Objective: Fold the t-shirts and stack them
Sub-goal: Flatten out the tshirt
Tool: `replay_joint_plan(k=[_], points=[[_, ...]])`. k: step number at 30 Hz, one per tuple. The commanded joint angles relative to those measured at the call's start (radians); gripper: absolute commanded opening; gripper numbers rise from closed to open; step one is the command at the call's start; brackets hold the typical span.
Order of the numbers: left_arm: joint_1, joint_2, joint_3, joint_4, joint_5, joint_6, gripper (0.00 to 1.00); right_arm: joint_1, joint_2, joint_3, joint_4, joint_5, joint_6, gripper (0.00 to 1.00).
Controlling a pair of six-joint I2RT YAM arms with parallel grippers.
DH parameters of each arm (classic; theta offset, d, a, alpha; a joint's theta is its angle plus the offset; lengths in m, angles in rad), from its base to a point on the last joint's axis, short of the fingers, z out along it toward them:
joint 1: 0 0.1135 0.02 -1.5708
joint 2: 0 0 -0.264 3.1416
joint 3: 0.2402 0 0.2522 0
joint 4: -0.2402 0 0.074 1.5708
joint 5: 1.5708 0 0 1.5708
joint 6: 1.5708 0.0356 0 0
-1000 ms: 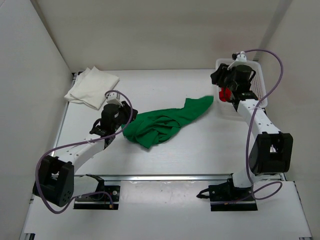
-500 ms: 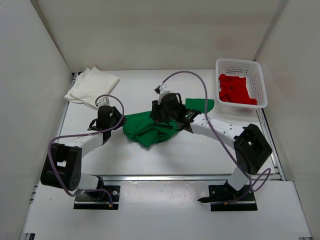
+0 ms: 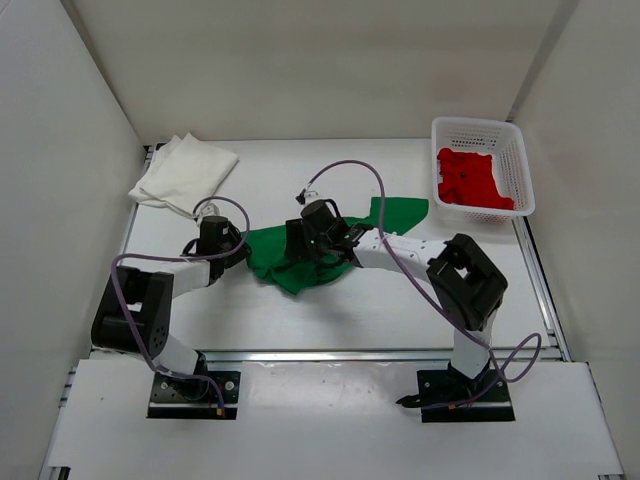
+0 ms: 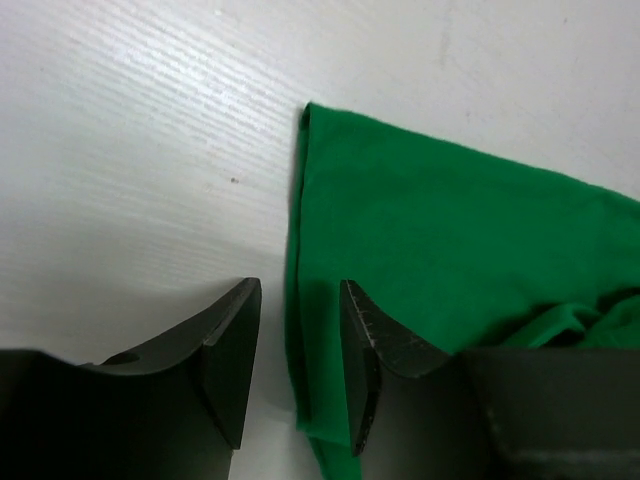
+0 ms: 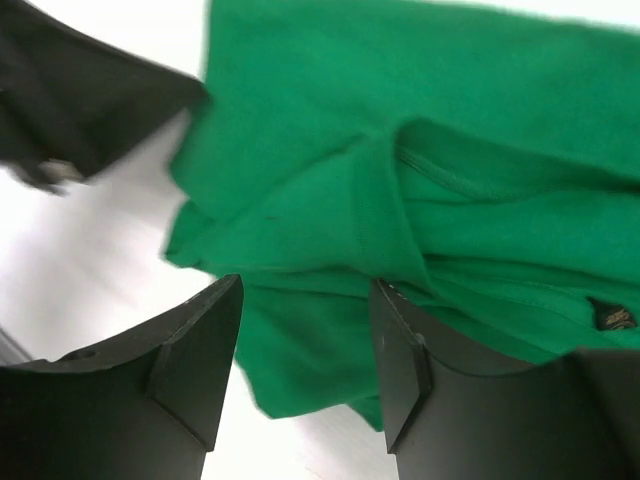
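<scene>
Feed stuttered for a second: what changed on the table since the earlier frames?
The right gripper swung left from the basket to hover, open, over the green t-shirt. The left gripper came down to straddle that shirt's left edge. The white t-shirt, and the red t-shirt in the basket, stayed put.

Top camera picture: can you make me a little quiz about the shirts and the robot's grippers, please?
1. True or false: the red t-shirt lies inside the basket.
2. Where is the white t-shirt? A) at the far left corner of the table B) in the basket C) on the floor
3. Fill the gap: the left gripper and the right gripper are both open at the ____ t-shirt.

Key
1: true
2: A
3: green. Both are at the green t-shirt, which lies crumpled in the middle.
</scene>
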State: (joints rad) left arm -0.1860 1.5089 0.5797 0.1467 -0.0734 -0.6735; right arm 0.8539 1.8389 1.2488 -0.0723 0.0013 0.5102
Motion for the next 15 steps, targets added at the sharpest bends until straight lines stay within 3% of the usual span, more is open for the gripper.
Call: replay_joint_plan(k=[1, 11, 15], points=[[-0.003, 0.011, 0.046, -0.002, -0.008, 0.000, 0.48, -0.021, 0.034, 0.078, -0.053, -0.017, 0.074, 0.51], [-0.010, 0.105, 0.097, 0.013, 0.040, -0.023, 0.46, -0.058, 0.063, 0.113, -0.051, -0.035, 0.100, 0.55], [-0.009, 0.129, 0.117, 0.027, 0.049, -0.032, 0.35, -0.075, 0.068, 0.106, -0.050, -0.056, 0.109, 0.58]])
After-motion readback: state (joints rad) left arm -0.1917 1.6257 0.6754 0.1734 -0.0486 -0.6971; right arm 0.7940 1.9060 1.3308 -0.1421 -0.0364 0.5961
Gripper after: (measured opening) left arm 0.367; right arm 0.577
